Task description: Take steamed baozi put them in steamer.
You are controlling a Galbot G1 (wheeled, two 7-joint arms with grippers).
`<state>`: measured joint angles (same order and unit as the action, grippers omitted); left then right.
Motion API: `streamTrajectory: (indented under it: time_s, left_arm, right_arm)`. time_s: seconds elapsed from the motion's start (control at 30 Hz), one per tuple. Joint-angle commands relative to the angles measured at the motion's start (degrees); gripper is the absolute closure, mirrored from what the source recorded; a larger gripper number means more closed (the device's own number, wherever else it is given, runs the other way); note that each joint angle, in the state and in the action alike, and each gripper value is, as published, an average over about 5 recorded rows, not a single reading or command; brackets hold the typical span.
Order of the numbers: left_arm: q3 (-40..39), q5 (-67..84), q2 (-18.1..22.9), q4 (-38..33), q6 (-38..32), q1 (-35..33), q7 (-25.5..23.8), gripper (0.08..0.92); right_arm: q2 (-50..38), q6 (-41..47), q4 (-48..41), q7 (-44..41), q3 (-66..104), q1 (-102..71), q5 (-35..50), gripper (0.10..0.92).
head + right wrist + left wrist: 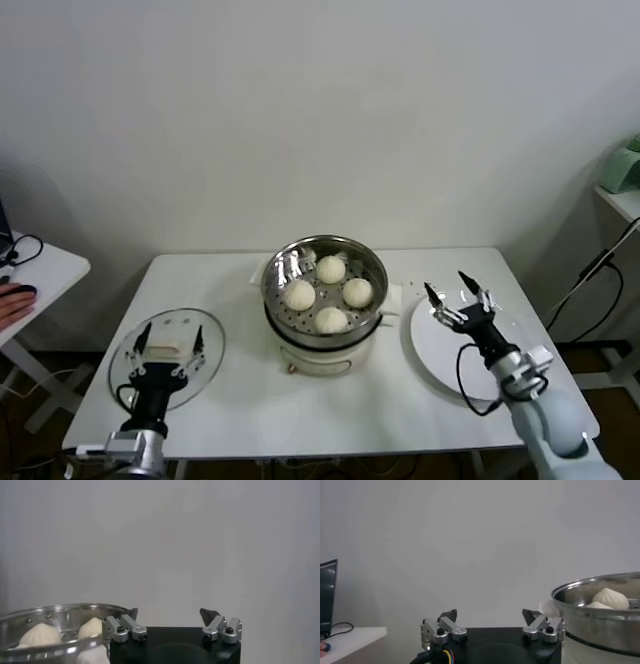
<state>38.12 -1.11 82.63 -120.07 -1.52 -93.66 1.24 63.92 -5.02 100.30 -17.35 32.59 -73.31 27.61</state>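
Observation:
Several cream-white steamed baozi [331,269] sit in the shiny steel steamer [277,268] on its white pot base at the table's middle. The baozi also show in the left wrist view [609,598] and the right wrist view [39,634], over the steamer's rim [590,610] [55,614]. My right gripper [448,291] is open and empty, raised above the white plate [437,345] to the right of the steamer; it shows in its own view [170,613]. My left gripper [171,336] is open and empty over the glass lid [205,368] at the left; it shows in its own view [490,613].
A small white side table [40,270] with a cable stands at the far left, with a person's hand [12,300] resting on it. A white shelf with a green object [622,170] is at the far right. A white wall runs behind the table.

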Motion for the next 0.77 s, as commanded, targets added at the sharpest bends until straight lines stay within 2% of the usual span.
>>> streamTrajectory:
  time_s: [0.03, 0.77]
  left_arm:
    - [0.66, 0.65, 0.38, 1.27, -0.66, 0.1, -0.78, 0.177]
    - [1.31, -0.67, 0.15, -0.29, -0.85, -0.18, -0.33, 0.177]
  right_arm:
    - [9.66, -3.05, 4.05, 0.79, 7.18, -12.96, -0.77, 0.203]
    - [9.26, -4.41, 4.5, 0.56, 6.56, -12.89, -3.28, 0.203]
